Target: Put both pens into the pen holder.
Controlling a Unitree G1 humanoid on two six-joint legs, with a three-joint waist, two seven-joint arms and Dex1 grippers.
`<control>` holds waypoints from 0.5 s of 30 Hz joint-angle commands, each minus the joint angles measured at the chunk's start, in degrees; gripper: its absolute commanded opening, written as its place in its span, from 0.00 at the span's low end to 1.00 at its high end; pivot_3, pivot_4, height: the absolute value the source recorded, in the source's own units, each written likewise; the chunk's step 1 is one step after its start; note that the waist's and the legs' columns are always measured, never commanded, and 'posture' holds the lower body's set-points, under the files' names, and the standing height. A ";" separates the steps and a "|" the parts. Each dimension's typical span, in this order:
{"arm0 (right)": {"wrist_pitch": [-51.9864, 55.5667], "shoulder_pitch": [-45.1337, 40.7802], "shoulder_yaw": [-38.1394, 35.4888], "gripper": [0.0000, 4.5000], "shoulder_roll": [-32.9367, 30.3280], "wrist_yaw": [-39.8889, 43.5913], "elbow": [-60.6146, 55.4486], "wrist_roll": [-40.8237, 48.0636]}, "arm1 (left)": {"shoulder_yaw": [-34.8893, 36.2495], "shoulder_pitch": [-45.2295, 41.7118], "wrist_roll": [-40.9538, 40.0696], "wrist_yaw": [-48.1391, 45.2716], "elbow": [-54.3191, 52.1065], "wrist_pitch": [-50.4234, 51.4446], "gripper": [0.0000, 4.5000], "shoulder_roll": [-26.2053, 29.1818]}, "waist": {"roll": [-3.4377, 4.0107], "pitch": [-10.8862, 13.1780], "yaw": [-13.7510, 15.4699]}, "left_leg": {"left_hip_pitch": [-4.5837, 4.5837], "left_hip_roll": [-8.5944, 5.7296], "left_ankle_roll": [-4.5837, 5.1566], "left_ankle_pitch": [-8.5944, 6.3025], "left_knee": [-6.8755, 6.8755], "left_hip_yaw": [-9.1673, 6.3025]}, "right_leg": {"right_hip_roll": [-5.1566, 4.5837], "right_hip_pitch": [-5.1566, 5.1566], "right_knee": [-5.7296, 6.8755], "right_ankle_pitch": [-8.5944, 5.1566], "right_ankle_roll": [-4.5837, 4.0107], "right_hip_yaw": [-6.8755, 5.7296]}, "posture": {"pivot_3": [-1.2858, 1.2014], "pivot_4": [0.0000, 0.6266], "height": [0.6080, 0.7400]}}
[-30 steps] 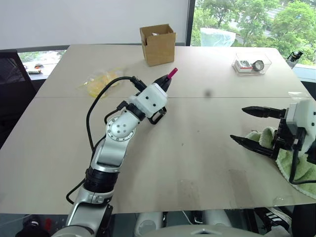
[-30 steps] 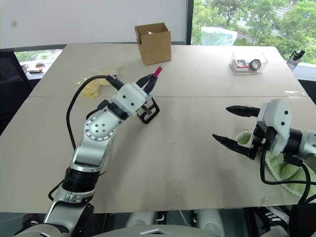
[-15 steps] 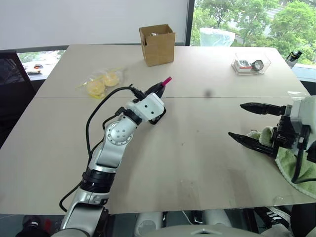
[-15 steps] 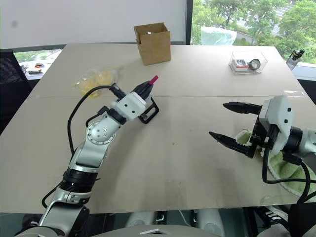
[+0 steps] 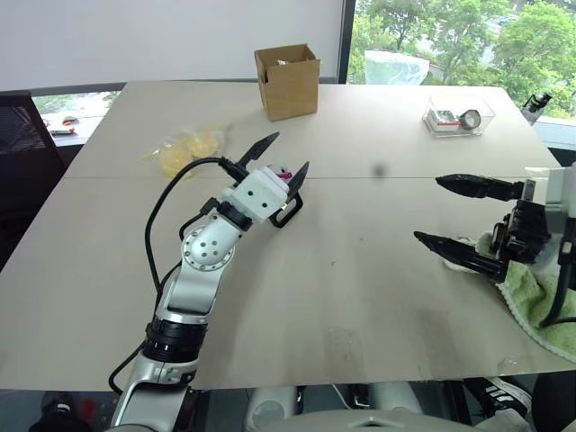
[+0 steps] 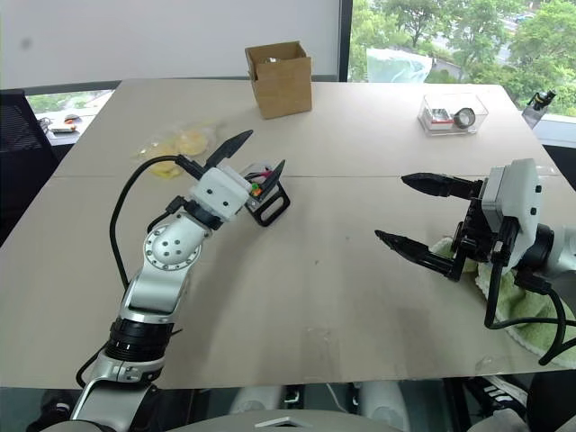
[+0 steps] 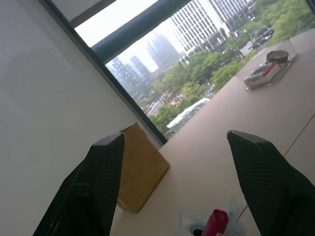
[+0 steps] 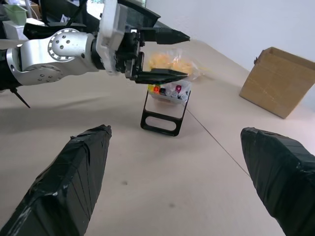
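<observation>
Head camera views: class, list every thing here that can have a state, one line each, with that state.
Left tool: open, empty, just above the holder.
Right tool: open, empty, off the table.
Holder: standing tilted on the table, with pens inside.
Pink pen: in the holder, pink end up.
Cardboard box: upright, top open.
Towel: crumpled, by the right arm.

Our left gripper raised mid-surface, fingers spread wide and empty, our right gripper held off to the right, fingers wide apart, pointing left
</observation>
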 commanded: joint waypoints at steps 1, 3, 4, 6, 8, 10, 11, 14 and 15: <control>0.11 0.16 -1.53 1.00 0.09 -0.11 0.13 1.38 | 1.27 1.27 -8.54 -6.15 -8.05 3.41 0.76 1.69 | 0.01 0.00 -0.03 | 0.00 0.00 0.00 0.00 0.00 0.00 | -0.01 0.00 0.00 0.00 0.00 0.00 | 0.52 0.24 1.00; 0.12 2.61 -1.22 1.00 -0.91 1.25 0.33 -0.48 | 1.92 3.26 -17.89 -12.41 -12.35 11.25 0.76 4.49 | 0.01 0.00 -0.10 | 0.01 0.01 0.00 0.00 -0.01 0.00 | 0.00 0.00 0.00 0.00 -0.01 0.00 | 0.52 0.24 1.00; 0.13 3.40 -1.10 1.00 -1.28 1.67 0.40 -1.04 | 2.17 3.91 -21.54 -14.44 -13.81 14.75 0.76 5.66 | 0.05 0.00 -0.11 | 0.02 0.02 -0.01 0.00 -0.02 0.00 | 0.00 0.00 0.00 -0.01 -0.01 -0.01 | 0.52 0.24 1.00; -0.52 7.60 -0.72 1.00 -2.84 4.08 1.02 -4.60 | 3.50 8.02 -31.51 -21.37 -17.47 20.69 0.76 10.14 | 0.08 0.02 -0.15 | 0.02 0.02 -0.01 0.00 -0.02 0.00 | 0.00 -0.01 0.01 -0.02 -0.02 -0.01 | 0.52 0.24 1.00; 0.75 12.29 -1.31 1.00 -4.55 5.33 2.26 -7.14 | 4.88 12.32 -36.86 -25.83 -19.67 26.55 0.76 15.07 | 0.09 0.02 -0.26 | 0.04 0.03 -0.01 0.00 -0.03 0.00 | 0.02 -0.01 0.01 -0.06 -0.07 -0.01 | 0.52 0.24 1.00; 1.08 17.49 -4.50 1.00 -5.22 6.56 2.42 -8.81 | 7.47 17.04 -42.12 -28.67 -20.91 31.98 0.76 19.65 | 0.09 0.02 -0.25 | 0.04 0.03 -0.02 0.00 -0.04 0.01 | 0.01 -0.01 0.00 -0.12 -0.16 -0.01 | 0.52 0.24 1.00; 1.50 19.96 -6.89 1.00 -4.97 6.68 2.33 -9.29 | 9.22 18.54 -42.83 -28.57 -20.41 33.61 0.76 21.09 | 0.13 0.04 -0.12 | 0.03 0.03 -0.02 0.00 -0.04 0.01 | 0.01 -0.02 -0.01 -0.14 -0.17 -0.02 | 0.52 0.24 1.00; 2.08 27.37 -13.91 1.00 -4.02 8.35 1.24 -11.05 | 14.91 19.89 -45.72 -29.89 -17.91 37.46 0.76 25.41 | 0.15 0.06 0.15 | 0.04 0.03 -0.02 0.00 -0.03 -0.02 | 0.03 -0.02 -0.01 -0.29 0.03 -0.05 | 0.52 0.24 1.00; 2.23 29.35 -15.84 1.00 -3.71 9.19 0.78 -11.28 | 16.82 19.42 -47.70 -30.47 -17.06 39.03 0.76 26.45 | 0.15 0.06 0.18 | 0.05 0.03 -0.02 0.00 -0.03 -0.06 | 0.03 -0.02 -0.02 -0.30 0.03 -0.09 | 0.52 0.24 1.00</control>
